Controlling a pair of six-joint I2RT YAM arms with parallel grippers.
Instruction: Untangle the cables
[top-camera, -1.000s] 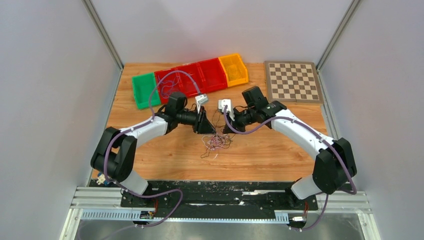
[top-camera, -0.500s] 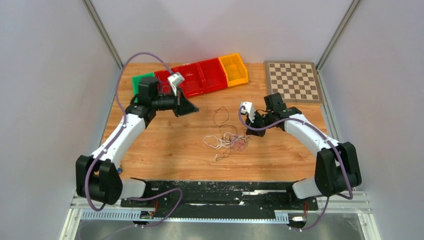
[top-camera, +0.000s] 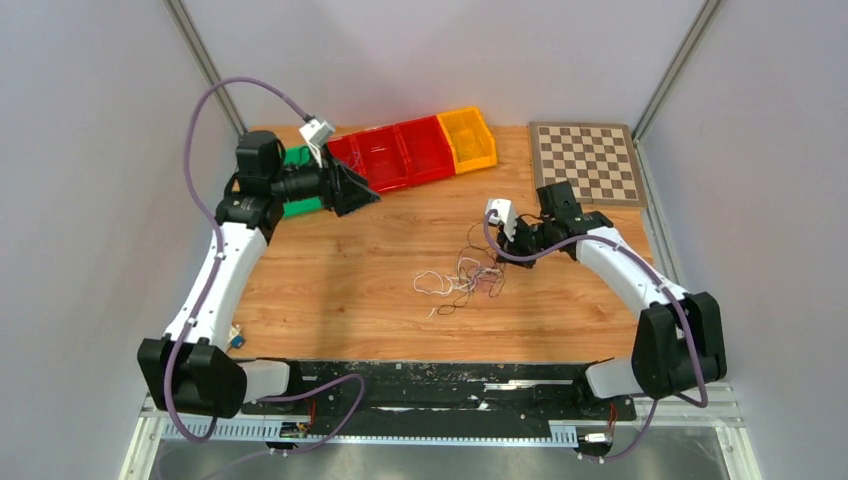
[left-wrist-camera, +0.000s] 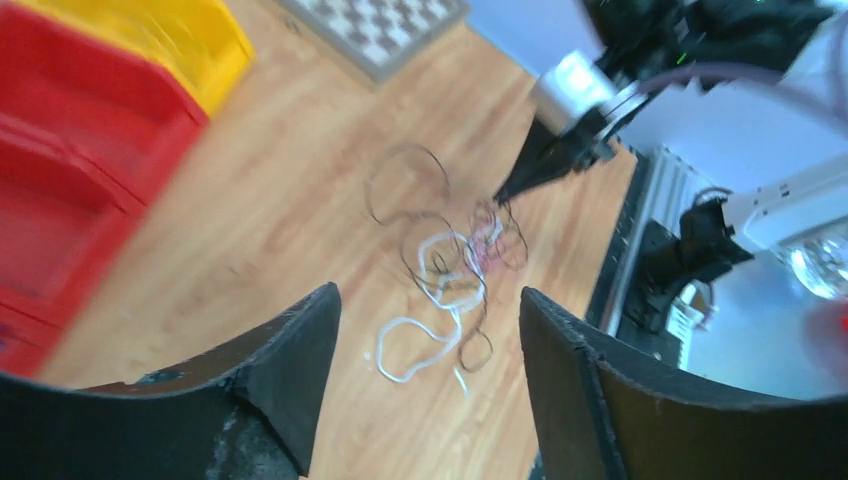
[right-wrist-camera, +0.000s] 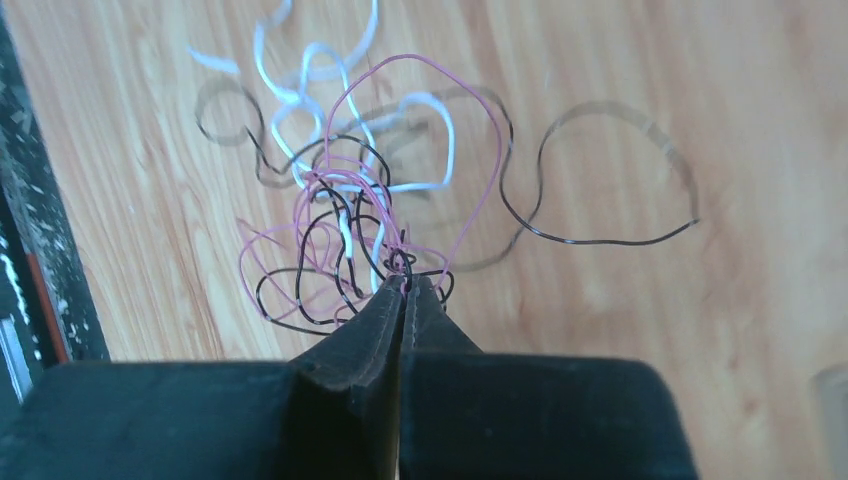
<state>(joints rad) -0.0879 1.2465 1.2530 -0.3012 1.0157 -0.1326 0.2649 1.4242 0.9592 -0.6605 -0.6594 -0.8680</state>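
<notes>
R gripper (right-wrist-camera: 403, 287) is pinched tight on a knot of pink and black strands at the right end of the cables (top-camera: 458, 277); no gap shows between the jaws in its wrist view. L gripper (top-camera: 362, 192) hangs high over the far-left of the table (top-camera: 330, 270), by the green bin (top-camera: 295, 157). Its fingers (left-wrist-camera: 300, 340) are wide apart w/ nothing between them.

The tangle lies mid-table, a bit right of centre, well apart from the bins and the chessboard (top-camera: 588, 162).

The step in hand, as I read it, is to spread the bundle w/ R as anchor. To do it well:
- Keep R's pinch firm and low.
- Bring L down on the white loops (top-camera: 428, 284), which look the least entwined.
- Take one strand, not a clump.
- Draw it away from R slowly, close to the wood.

The pink loops (right-wrist-camera: 420, 58) cross the black several times right at R's tips, so a hard yank would prob. cinch the knot.

In the top view the bundle's long axis runs across the table, left to right. It tilts a little, so the right end sits farther from the arm bases. The white end points toward L's side, and one black loop (right-wrist-camera: 600, 241) bulges off toward the far edge. The pinched end is lifted off the wood.
</notes>
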